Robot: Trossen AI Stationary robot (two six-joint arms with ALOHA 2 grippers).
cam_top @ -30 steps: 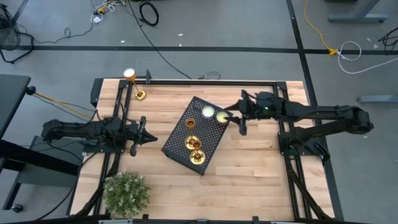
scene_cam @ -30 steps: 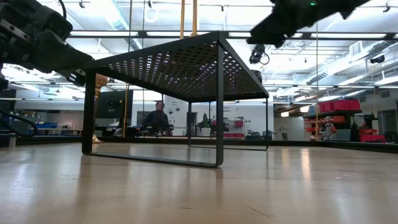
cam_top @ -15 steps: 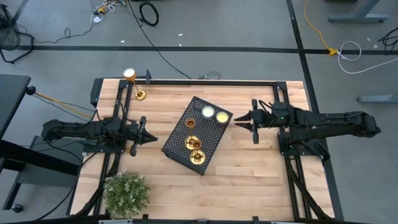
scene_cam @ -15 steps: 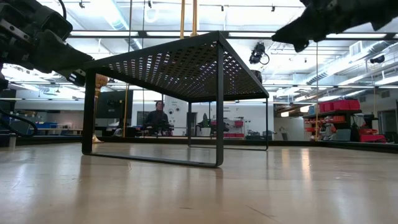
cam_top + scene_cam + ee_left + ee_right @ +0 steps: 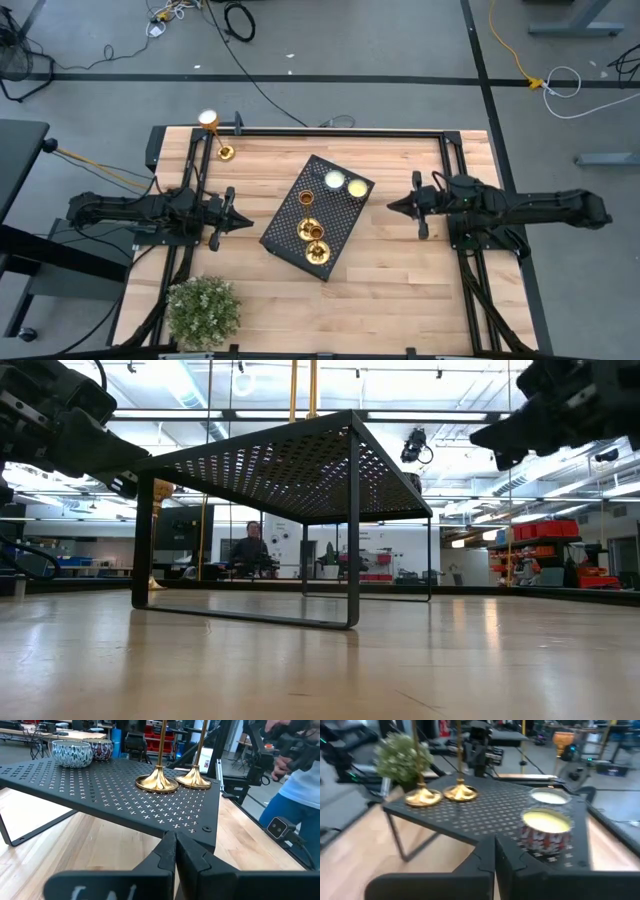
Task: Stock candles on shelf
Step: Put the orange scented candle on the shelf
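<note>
- The shelf (image 5: 317, 217) sits skewed at the middle of the wooden surface (image 5: 400, 270). Two gold candlesticks (image 5: 312, 232) stand upright on its 6 o'clock half, and two jar candles — one yellow-topped (image 5: 356, 187), one pale (image 5: 334, 180) — sit at its 1 o'clock corner.
- A third candlestick (image 5: 215, 136) stands apart at the surface's 11 o'clock corner, well clear of the shelf and not yet stocked.
- The right hand (image 5: 392, 205) hangs just off the shelf at 3 o'clock, fingers together and holding nothing; the jars are free of it.
- The left hand (image 5: 248, 222) hovers at the shelf's 9 o'clock edge, fingers pressed together and empty.
- Step in hand, as I judge it: the jars are placed and the last candlestick remains.
- Next move likely falls to the left arm, which is nearer: spread its fingers, reach toward 11 o'clock, grip the thin stem low and keep it upright — it looks tippy.
- A potted plant (image 5: 204, 310) sits at 7 o'clock, out of the way.
</note>
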